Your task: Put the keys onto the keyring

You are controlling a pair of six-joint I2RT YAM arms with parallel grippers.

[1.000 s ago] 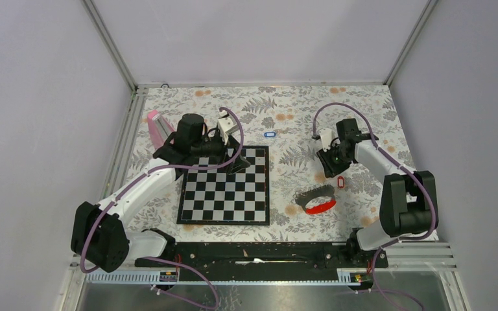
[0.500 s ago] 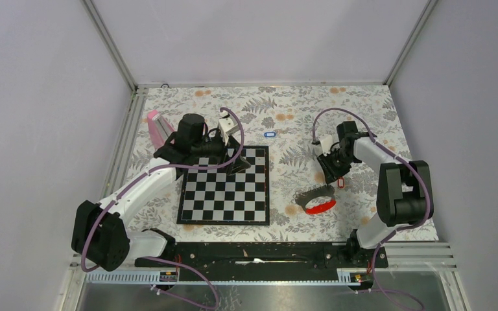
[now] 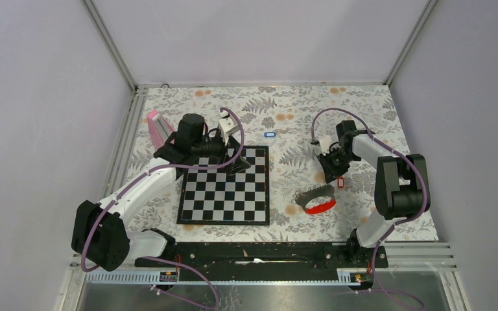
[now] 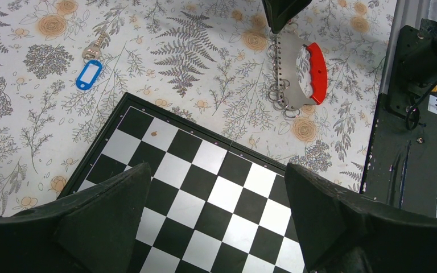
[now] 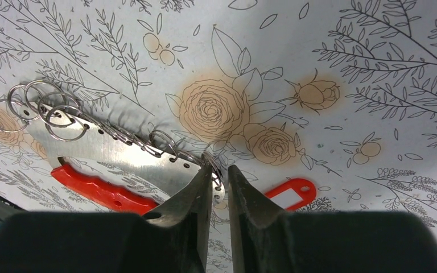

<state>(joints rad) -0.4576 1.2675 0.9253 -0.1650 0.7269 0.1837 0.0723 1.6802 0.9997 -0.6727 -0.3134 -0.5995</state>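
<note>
The keyring (image 3: 316,197) lies on the flowered cloth right of the chessboard: a curved metal strip with a red edge and several small rings (image 5: 45,111) along it, also seen in the left wrist view (image 4: 302,74). My right gripper (image 3: 332,175) is down at its far end, jaws (image 5: 220,173) narrowed to a slit around the end ring, a sliver of gap still showing. The red-tagged key (image 5: 289,193) lies just right of those fingers (image 3: 340,183). The blue-tagged key (image 3: 270,135) lies beyond the board (image 4: 88,74). My left gripper (image 3: 237,165) hovers wide open and empty over the board (image 4: 216,176).
The black-and-white chessboard (image 3: 194,207) lies on the left half of the table. A pink wedge block (image 3: 157,126) stands at the far left by the metal rail. Walls enclose the table on three sides.
My right gripper has slid slightly toward the keyring's end and its jaws have narrowed around the end ring. The left arm has not moved.
</note>
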